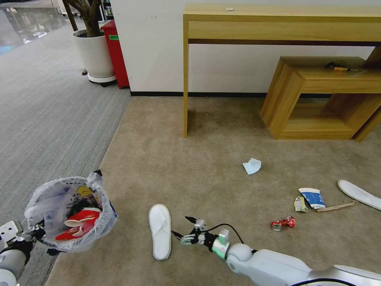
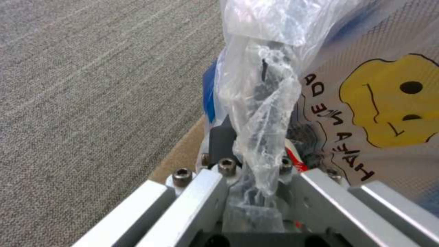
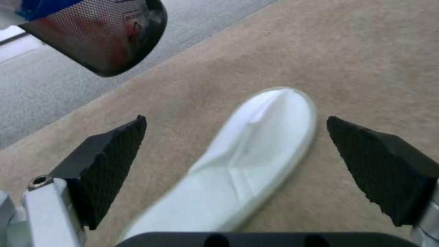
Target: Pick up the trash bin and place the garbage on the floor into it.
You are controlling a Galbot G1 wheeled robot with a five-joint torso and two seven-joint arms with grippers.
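Holding the trash bin (image 1: 71, 214) clamped by our left gripper (image 1: 37, 234), our right gripper (image 1: 186, 230), fingers apart, flanks the light, floppy white slipper (image 1: 160, 230); grip across its sole.

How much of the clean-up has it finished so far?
Partly done. The left tool holds the trash bin, with red wrappers inside. The open right tool is beside a white slipper. Tissue, cup, can and second slipper remain.

Along your far wall stands a tall wooden console table (image 1: 278, 20), a small white scrap on its top. Beneath its right end sits a low wooden shelf unit (image 1: 317, 99). Left of them: a white planter (image 1: 94, 55) beside a red bin (image 1: 116, 51), on grey striped carpet (image 1: 47, 119).
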